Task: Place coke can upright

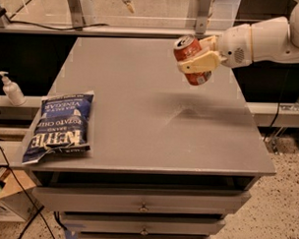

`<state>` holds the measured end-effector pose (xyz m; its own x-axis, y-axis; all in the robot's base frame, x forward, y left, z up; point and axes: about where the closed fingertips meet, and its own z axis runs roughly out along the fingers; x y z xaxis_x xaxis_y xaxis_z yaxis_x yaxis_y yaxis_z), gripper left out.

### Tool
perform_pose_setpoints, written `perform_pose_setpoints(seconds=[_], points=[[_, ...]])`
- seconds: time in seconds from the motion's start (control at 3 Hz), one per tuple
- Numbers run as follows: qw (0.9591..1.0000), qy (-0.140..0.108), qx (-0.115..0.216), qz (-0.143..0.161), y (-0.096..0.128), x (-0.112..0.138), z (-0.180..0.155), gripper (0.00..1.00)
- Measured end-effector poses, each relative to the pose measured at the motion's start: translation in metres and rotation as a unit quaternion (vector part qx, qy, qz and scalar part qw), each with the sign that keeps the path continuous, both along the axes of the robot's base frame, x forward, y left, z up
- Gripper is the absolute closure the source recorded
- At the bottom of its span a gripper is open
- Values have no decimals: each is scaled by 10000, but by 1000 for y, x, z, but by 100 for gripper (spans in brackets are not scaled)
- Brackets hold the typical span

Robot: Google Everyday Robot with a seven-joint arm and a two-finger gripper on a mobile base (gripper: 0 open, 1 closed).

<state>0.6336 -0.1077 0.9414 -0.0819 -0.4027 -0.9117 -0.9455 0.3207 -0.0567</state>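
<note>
The pincer (pixel 192 58) hangs in the air over the right rear part of the grey worktop (pixel 139 121), at the end of the white arm (pixel 260 39) that reaches in from the right edge. Its pale fingers (pixel 203 62) are clamped on the coke can (pixel 187 49), one across the near side of the can and the other behind it.

The can is clear of the surface and touches nothing but the pincer. It is tilted rather than upright: the silver top points up and to the left, and the base sits lower and to the right. A soft shadow (pixel 189 112) lies on the worktop below and in front of it, which suggests a fair gap between can and surface, though a single view makes the height hard to judge.

As for progress, the grasp is made and the can is being carried, so the first part looks done. What is left is the placing itself: turn the can to vertical, lower it until its base meets the worktop, then open the pincer and draw away without knocking it.

A blue crisp bag (pixel 58 125) lies flat at the front left corner, well apart from the can. A pump bottle (pixel 12 89) stands on a ledge off the left side.
</note>
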Motion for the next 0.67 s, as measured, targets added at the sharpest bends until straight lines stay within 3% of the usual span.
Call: perform_pose_setpoints(seconds=[0.33,0.67], points=[[9973,-295,668,7,-9,-4,-2,100],[9917,-529,1168,-120,-17,-5,-7,100]])
